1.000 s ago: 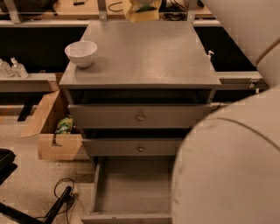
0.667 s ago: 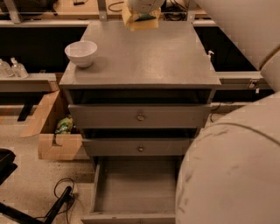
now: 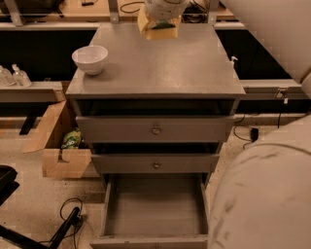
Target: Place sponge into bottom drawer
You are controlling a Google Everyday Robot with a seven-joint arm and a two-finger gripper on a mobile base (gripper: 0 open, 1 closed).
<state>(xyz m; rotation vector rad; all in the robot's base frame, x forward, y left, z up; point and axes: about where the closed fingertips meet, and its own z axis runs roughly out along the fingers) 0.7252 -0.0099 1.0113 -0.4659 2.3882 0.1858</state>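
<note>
sponge [image 3: 156,30] is gripped in gripper [image 3: 163,14] jaws at 12 o'clock over worktop [image 3: 170,68]; bottom drawer [image 3: 154,209] is seen open at 6 o'clock.

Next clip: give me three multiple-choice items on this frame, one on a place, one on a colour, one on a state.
1. The end effector, with the sponge, is: A above the cabinet top's rear; B at floor level; C at the far left.
2. The bowl is: A red; B white; C black.
3. The bottom drawer is: A shut; B removed; C pulled open.
Answers: 1 A, it hangs at the top's far edge; 2 B, plain white; 3 C, its grey interior shows, without the sponge.
</note>
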